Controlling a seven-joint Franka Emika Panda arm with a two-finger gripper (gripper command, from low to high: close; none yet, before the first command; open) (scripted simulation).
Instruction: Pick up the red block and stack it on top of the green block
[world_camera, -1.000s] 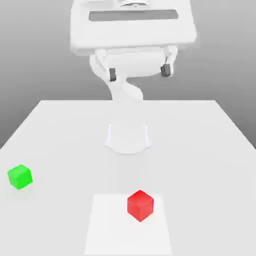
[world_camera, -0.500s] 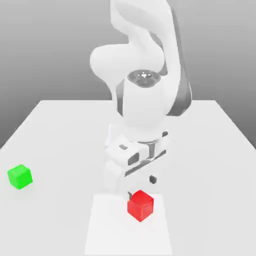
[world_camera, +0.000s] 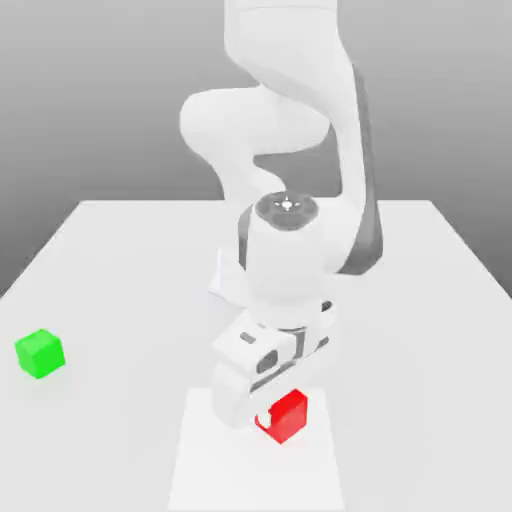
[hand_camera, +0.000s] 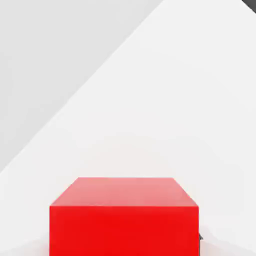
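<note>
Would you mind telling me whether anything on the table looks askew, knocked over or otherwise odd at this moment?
Nothing stands out. The red block sits flat on the table at the gripper, and the green block rests flat, well off toward the exterior view's left.

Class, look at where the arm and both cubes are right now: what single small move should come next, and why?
Probably a straight lift. The pincer is down over the red block, closed on it, and the block still sits on the table. The green block lies apart at the exterior view's left.
</note>
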